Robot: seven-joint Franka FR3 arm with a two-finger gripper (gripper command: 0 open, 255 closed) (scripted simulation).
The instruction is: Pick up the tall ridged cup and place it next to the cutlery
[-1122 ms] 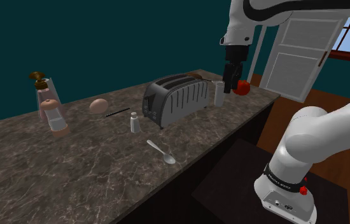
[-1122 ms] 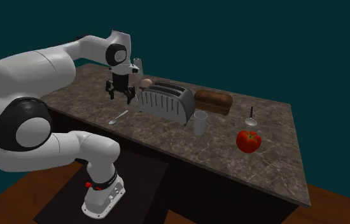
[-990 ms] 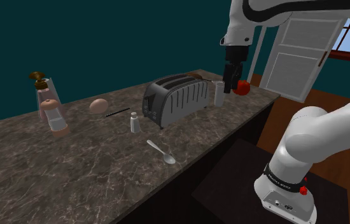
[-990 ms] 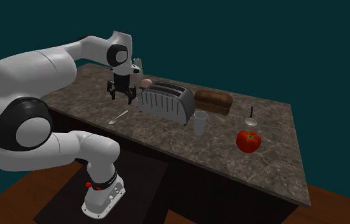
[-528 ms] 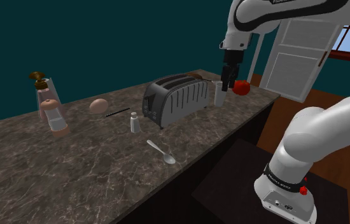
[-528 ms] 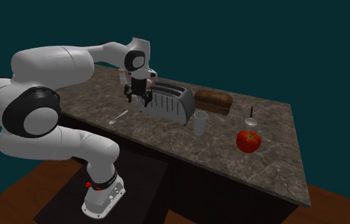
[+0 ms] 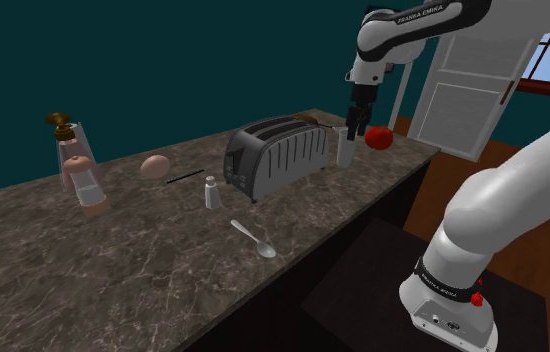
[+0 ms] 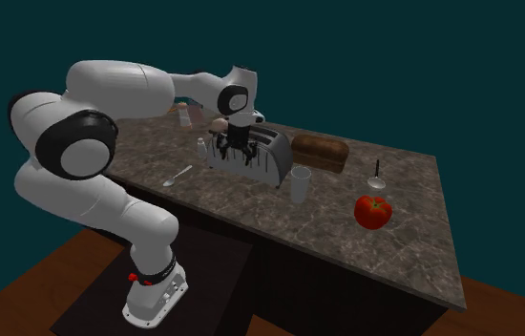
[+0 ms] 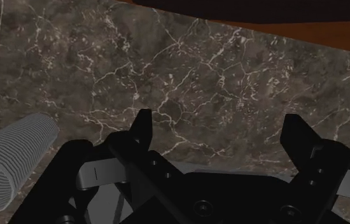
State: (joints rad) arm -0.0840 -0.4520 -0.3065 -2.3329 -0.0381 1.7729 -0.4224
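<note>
Now your arm has swung along the table (image 7: 113,260) to the toaster (image 8: 251,157). Jaws apart, empty. Tall ridged cup (image 7: 344,148) stands upright by the toaster's end, beside the jaws, not between them. You still need alignment before any grasp.

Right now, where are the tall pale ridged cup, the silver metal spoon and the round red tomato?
tall pale ridged cup (image 8: 300,186): second exterior view, middle of its side wall.
silver metal spoon (image 7: 266,250): shoulder view, on its bowl.
round red tomato (image 8: 373,213): second exterior view, middle of its front.
</note>
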